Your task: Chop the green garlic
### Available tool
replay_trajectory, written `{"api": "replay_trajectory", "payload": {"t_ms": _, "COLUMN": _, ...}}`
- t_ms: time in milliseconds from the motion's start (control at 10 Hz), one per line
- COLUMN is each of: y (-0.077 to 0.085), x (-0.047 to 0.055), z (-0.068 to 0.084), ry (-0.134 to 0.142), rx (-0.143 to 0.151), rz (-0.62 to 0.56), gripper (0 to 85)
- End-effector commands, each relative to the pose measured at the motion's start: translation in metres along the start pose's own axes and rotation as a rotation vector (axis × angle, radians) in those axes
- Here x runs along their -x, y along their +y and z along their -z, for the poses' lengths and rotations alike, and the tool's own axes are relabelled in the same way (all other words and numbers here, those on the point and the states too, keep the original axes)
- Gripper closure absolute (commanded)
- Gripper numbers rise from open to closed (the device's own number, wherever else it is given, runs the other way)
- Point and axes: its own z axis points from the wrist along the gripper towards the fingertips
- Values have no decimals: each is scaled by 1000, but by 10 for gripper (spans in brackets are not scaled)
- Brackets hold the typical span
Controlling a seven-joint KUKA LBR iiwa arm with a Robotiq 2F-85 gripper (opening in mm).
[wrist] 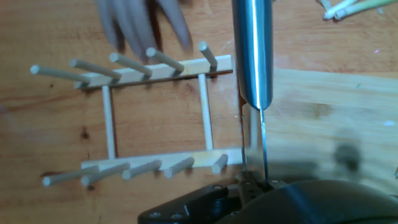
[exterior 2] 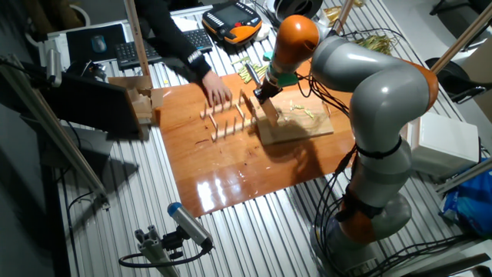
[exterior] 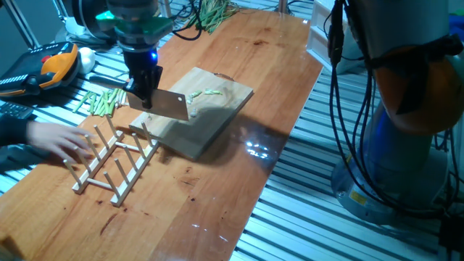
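Observation:
The green garlic point(exterior: 206, 93) lies as a few small pale-green bits on the wooden cutting board point(exterior: 217, 123). The bits also show on the board in the other fixed view point(exterior 2: 304, 112). My gripper point(exterior: 145, 81) is shut on the blade of a cleaver point(exterior: 171, 104). The blade hangs over the board's left end, left of the bits and apart from them. In the hand view the steel handle point(wrist: 252, 50) and the edge-on blade point(wrist: 262, 143) run up from the gripper point(wrist: 254, 182). The board point(wrist: 329, 118) is on the right there, and the bits do not show clearly.
A wooden peg rack point(exterior: 116, 156) lies left of the board, with a person's hand point(exterior: 58, 138) at it. A heap of green sticks point(exterior: 101, 101) lies behind the rack. A bunch of long stalks point(exterior: 214, 11) is at the table's far end, and a pendant point(exterior: 54, 65) at the far left.

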Motion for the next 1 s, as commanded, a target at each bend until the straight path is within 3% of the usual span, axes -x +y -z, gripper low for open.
{"api": "replay_trajectory", "payload": {"t_ms": 0, "y": 2, "x": 0, "z": -1, "ry": 20, "rx": 28, "rz": -1, "gripper": 850}}
{"api": "replay_trajectory", "payload": {"t_ms": 200, "y": 12, "x": -3, "z": 1, "ry": 38, "rx": 46, "rz": -9, "gripper": 850}}
{"api": "replay_trajectory", "payload": {"t_ms": 400, "y": 24, "x": -6, "z": 5, "ry": 31, "rx": 5, "rz": -36, "gripper": 850}}
{"api": "replay_trajectory", "payload": {"t_ms": 700, "y": 42, "x": -14, "z": 11, "ry": 54, "rx": 7, "rz": -178, "gripper": 850}}
{"api": "replay_trajectory", "payload": {"t_ms": 800, "y": 53, "x": -15, "z": 10, "ry": 45, "rx": -1, "rz": -207, "gripper": 850}}
{"api": "replay_trajectory", "payload": {"t_ms": 900, "y": 62, "x": -15, "z": 3, "ry": 12, "rx": -15, "rz": -221, "gripper": 850}}
